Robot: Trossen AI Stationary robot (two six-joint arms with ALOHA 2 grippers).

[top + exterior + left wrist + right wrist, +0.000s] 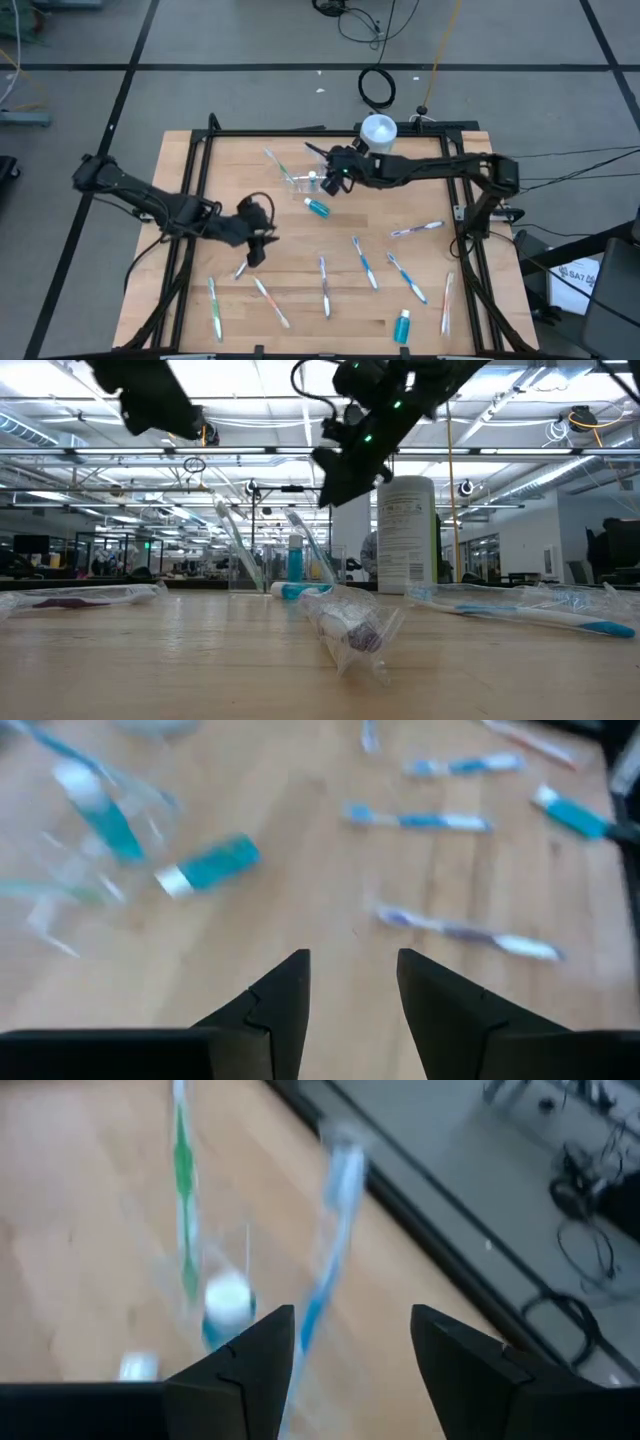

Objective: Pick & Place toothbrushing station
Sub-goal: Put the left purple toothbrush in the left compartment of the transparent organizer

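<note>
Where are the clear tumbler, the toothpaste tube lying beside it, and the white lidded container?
clear tumbler (301,182), high view, on its rim.
toothpaste tube (317,207), high view, middle of its blue body.
white lidded container (379,131), high view, centre of its lid.

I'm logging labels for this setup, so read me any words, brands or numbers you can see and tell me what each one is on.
White cylindrical container: printed lines on its label, too small and blurred to read.
White sign on the floor off the table's right side: dark lettering, too small to read.
Toothpaste tubes and toothbrushes: no print that can be made out.
So no text here can be quoted.
</note>
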